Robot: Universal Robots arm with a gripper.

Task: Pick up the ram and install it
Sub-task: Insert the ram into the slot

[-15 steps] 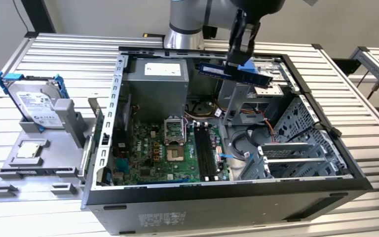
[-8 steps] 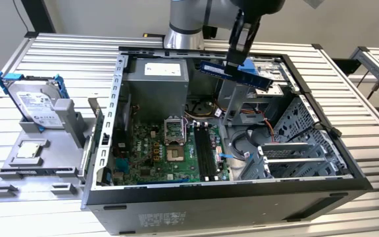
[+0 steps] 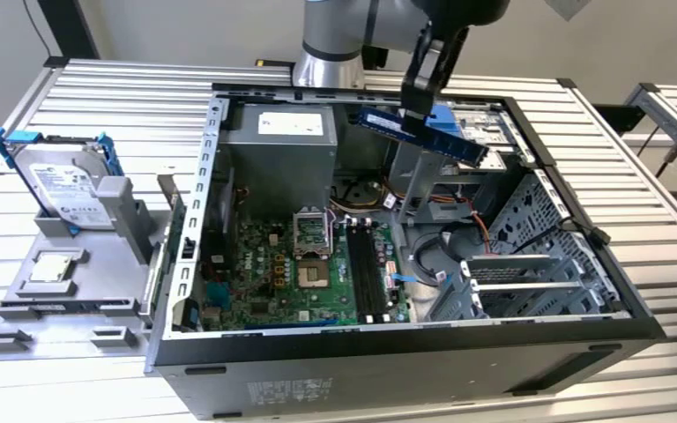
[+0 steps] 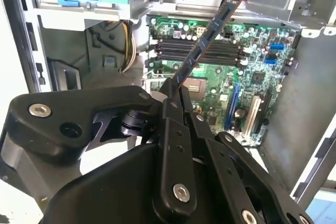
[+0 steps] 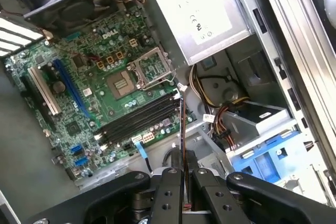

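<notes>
**RAM HELD OVER OPEN CASE: RISK NOTES**

**Status.** The gripper (image 3: 416,104) is closed on the ram (image 3: 442,141). Its fingers pinch the flat faces, and most of the stick projects beyond them (see the ram (image 4: 207,38) in the second wrist view). In the exterior view the stick hangs tilted above the computer case (image 3: 398,361), near the drive cage (image 3: 479,132) and well above the motherboard (image 3: 274,264). It is not seated. The memory slots (image 3: 368,264) look empty.

**Likely faults (judgement):**

1. **Pivot in grip.** The contact area is small vs. the overhang. Any side load could rotate the stick btwn the pads and lose alignment.
2. **Angle mismatch.** The stick is tilted w.r.t. the slots. If not levelled, one corner prob. lands on a slot wall or end latch, which may jam it or stress the board.
3. **Wrong slot / offset.** The slots sit close together beside the CPU socket (image 3: 315,251). A small lateral error puts the edge btwn two of them.
4. **Notch orientation.** Cannot tell from these views. If reversed, the stick will not seat and force could damage the contacts.
5. **Snag.** The cables (image 3: 368,198) lie near the slot ends and could catch on the stick.
</notes>
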